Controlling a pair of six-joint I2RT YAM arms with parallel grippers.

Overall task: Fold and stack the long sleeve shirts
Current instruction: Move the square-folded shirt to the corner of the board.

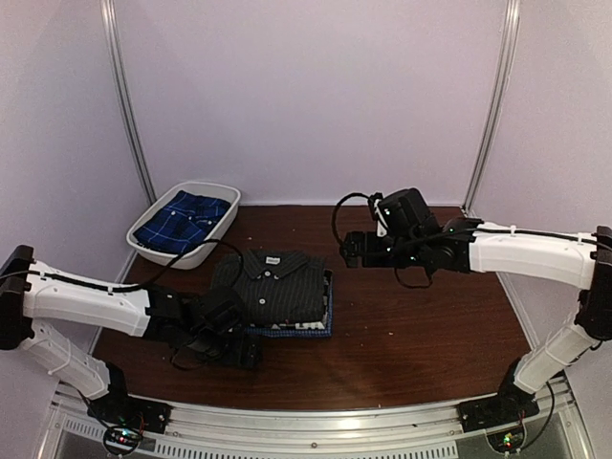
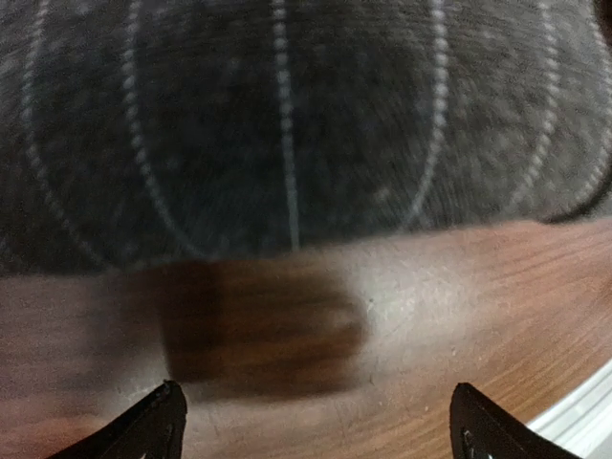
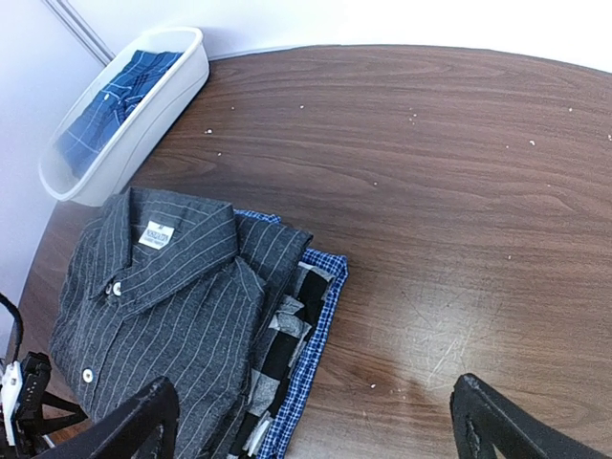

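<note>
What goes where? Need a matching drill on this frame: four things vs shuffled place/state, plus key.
Things
1. pinstriped shirt
2. black-and-white checked shirt
3. white bin
4. right fingers

Place or state
A. spread apart above the table
B. topmost, collar showing
C. holds a blue plaid shirt
D. under the top one, only its edge showing

Pairs: 1-B, 2-D, 3-C, 4-A

The top shirt is charcoal with pale pinstripes. Below it show a black-and-white checked shirt and a blue checked shirt. The counter is brown woodgrain.
</note>
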